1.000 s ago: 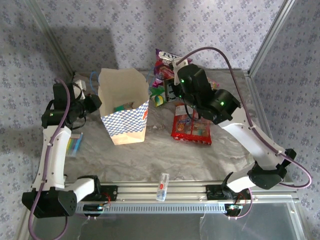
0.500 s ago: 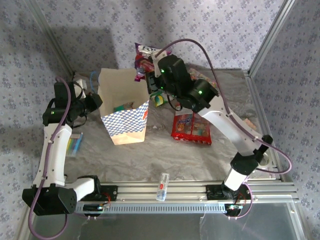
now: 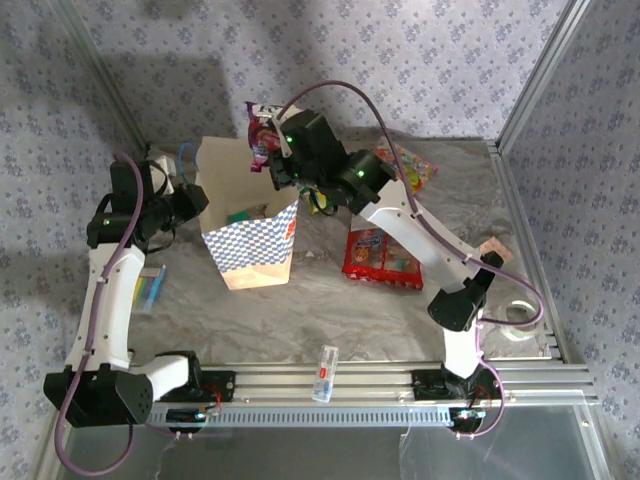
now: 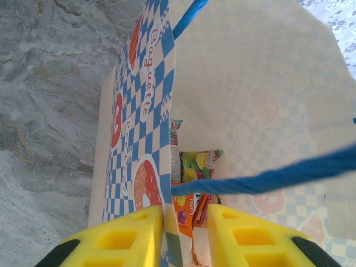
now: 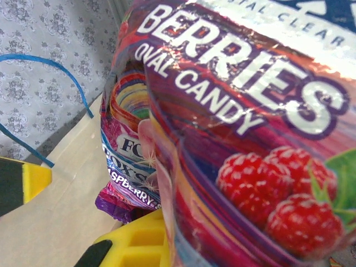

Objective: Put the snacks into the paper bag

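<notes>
Your right gripper (image 3: 277, 155) is clamped tight on a purple berry-candy packet (image 3: 262, 128), with another part of the same folded packet showing behind it in the wrist view. The packet hangs upright above the far rim of the paper bag (image 3: 250, 265), over the mouth but not yet down inside it.

Your left gripper (image 4: 184, 233) sits at the bag's left wall, with the wall's top edge between its jaws. They stand only slightly apart. The paper lies against one finger and a sliver of gap shows beside the other, so I can't tell whether you are truly pinching it or only bracketing it. Either way the bag stands upright with its mouth wide open.

Inside, at the bottom, you already have a green packet (image 4: 197, 164) and an orange packet (image 4: 186, 206) lying against the left wall. I'd judge the job under way, and less than half done.

Left on the table (image 3: 330, 310):
- a pair of red packets (image 3: 382, 255) just right of the bag;
- an orange-and-green packet (image 3: 405, 165) at the far right;
- a green-yellow packet (image 3: 318, 200), partly hidden under your right arm;
- a pale teal packet (image 3: 150, 286) near the left edge, beside your left arm.
</notes>
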`<state>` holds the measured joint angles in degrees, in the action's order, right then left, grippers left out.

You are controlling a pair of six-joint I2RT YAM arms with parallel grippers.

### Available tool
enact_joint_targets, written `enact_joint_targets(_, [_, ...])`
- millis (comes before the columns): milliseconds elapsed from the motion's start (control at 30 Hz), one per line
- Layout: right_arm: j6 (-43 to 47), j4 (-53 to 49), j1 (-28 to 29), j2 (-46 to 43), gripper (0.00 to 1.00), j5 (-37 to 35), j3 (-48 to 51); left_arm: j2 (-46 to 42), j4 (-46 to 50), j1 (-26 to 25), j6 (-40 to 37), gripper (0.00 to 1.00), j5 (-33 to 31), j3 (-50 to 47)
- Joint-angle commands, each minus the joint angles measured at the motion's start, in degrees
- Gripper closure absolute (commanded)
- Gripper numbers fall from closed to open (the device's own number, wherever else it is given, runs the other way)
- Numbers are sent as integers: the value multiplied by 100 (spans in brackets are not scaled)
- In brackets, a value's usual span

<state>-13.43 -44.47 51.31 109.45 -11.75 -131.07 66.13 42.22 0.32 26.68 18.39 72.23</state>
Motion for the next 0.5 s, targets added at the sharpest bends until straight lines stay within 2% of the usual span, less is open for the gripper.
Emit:
enact_joint_targets(0, [89, 73, 36, 146, 100, 108, -380, 93, -3, -50, 30, 75, -79, 151])
enact_joint_targets(100, [73, -16, 37, 306, 100, 185, -578, 154, -3, -81, 22, 79, -91, 179])
enact_joint_targets(467, [77, -210, 28, 979, 100, 885, -1115, 98, -43, -85, 4, 80, -108, 178])
